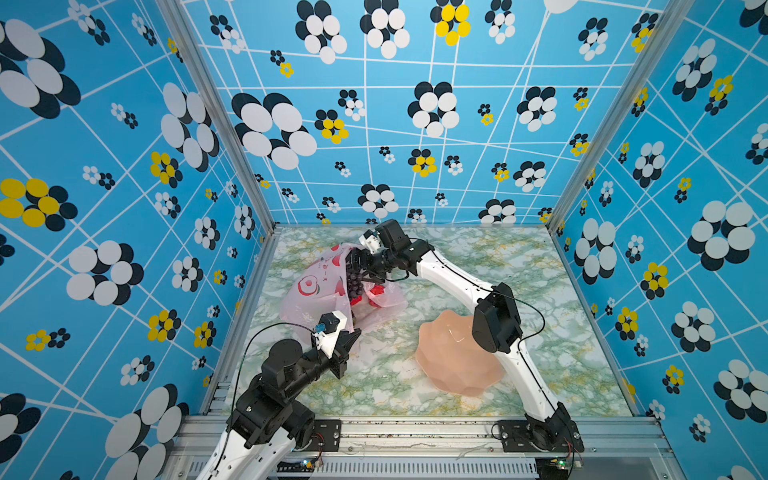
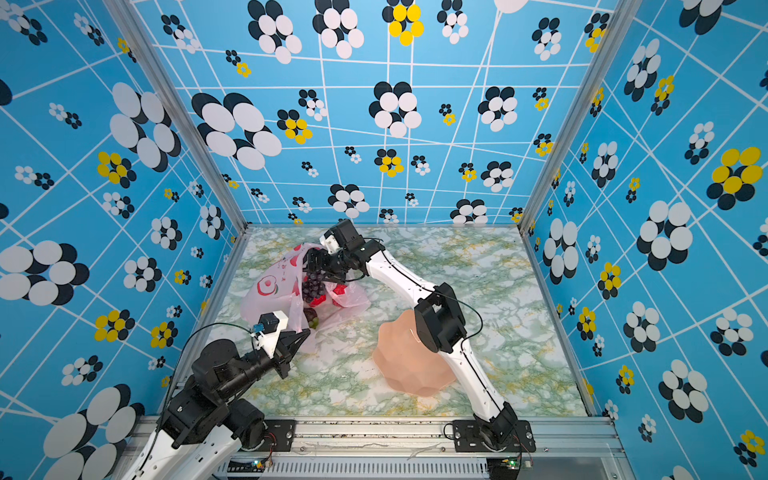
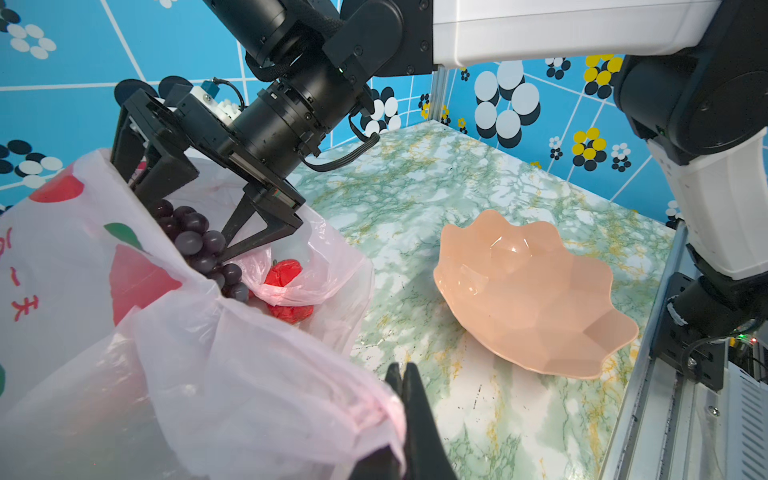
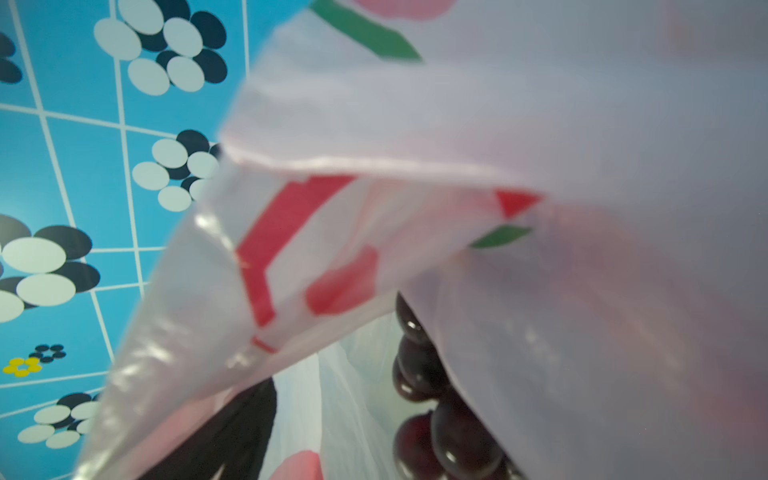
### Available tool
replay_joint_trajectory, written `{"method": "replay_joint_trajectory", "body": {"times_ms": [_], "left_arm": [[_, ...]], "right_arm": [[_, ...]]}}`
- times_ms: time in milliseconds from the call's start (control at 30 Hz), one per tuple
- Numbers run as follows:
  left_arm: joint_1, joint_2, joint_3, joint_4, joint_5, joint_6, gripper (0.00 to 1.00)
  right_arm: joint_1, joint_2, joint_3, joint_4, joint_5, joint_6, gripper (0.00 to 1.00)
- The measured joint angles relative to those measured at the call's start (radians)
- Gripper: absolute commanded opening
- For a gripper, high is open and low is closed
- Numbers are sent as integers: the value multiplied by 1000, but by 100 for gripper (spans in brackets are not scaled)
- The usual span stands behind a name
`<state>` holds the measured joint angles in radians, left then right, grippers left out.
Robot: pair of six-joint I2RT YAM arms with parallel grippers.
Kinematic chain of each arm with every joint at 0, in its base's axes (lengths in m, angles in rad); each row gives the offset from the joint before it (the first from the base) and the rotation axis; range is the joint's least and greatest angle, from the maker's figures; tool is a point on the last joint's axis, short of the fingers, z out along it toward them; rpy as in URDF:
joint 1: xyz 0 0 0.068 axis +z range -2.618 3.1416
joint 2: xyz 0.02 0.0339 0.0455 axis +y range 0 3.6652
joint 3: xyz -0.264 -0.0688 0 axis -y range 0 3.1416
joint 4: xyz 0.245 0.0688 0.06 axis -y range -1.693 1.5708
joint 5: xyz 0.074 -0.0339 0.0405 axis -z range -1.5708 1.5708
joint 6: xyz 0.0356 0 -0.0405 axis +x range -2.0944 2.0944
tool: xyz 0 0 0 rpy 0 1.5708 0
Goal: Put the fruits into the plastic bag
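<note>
Right claw (image 3: 189, 228) spread wide over the mouth of the plastic bag (image 3: 75, 257), a bunch of dark purple grapes (image 1: 354, 284) directly beneath it.

The grapes lie between and below the open jaws, inside the bag's rim, with the bunch's long axis running down into the bag. Whether a finger touches them cannot be told. The left claw (image 3: 401, 370) is pinched shut on a gathered edge of the bag, holding the mouth up. A red fruit (image 3: 286, 270) shows deeper inside, half veiled by plastic, and other contents are hard to make out. The peach scalloped bowl (image 3: 540, 311) sits empty, well apart. Bag film blocks most of the right wrist view.
</note>
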<state>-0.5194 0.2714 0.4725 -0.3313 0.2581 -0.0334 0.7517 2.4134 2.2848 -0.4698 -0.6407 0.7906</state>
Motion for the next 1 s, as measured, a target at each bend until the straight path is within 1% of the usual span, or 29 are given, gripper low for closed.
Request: {"method": "replay_joint_trajectory", "body": {"times_ms": [100, 233, 333, 467, 533, 667, 767, 833, 1000], "left_arm": [[0, 0, 0, -5, -14, -2, 0], [0, 0, 0, -6, -29, -4, 0], [0, 0, 0, -6, -41, -4, 0], [0, 0, 0, -6, -51, -4, 0], [0, -1, 0, -7, -54, -4, 0], [0, -1, 0, -10, -62, -4, 0], [0, -1, 0, -14, -65, -5, 0], [0, -1, 0, -14, -66, -5, 0], [0, -1, 0, -17, -69, -5, 0]], "right_arm": [[4, -22, -26, 5, -8, -28, 99], [2, -87, -72, -13, 0, -78, 99], [2, -172, -129, -27, 16, -122, 99], [3, -307, -213, -46, 74, -183, 99], [2, -386, -286, -39, 121, -214, 99], [2, -558, -503, 31, 221, -272, 99], [-7, -655, -656, 93, 250, -309, 99], [-21, -676, -699, 90, 243, -333, 99], [-43, -659, -704, 13, 207, -403, 89]]}}
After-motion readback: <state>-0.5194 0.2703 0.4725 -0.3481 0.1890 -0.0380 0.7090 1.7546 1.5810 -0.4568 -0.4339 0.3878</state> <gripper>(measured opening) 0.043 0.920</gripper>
